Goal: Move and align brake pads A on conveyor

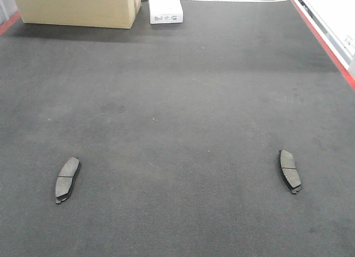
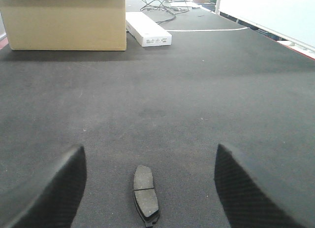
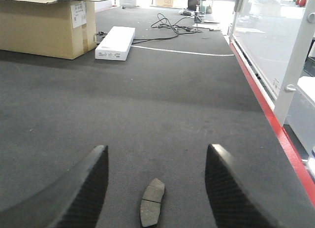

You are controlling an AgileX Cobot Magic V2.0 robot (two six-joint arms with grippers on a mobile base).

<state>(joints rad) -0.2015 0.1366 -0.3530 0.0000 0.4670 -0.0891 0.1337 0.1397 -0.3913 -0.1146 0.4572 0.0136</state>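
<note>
Two brake pads A lie flat on the dark conveyor [image 1: 177, 101]. The left pad [image 1: 67, 179] is near the front left, and the right pad [image 1: 289, 171] is near the front right; neither arm shows in the front view. In the left wrist view my left gripper [image 2: 150, 156] is open above the belt, its dark fingers [image 2: 59, 188] wide apart, with a pad [image 2: 145, 192] lying between and below them. In the right wrist view my right gripper [image 3: 156, 154] is likewise open, over a pad [image 3: 152, 202] that touches neither finger.
A cardboard box [image 1: 77, 7] and a flat white box [image 1: 165, 6] stand at the far end of the belt, with cables [image 3: 172, 23] behind. The red frame edge [image 1: 324, 43] runs along the right side, and a white post [image 3: 298, 60] rises beyond it.
</note>
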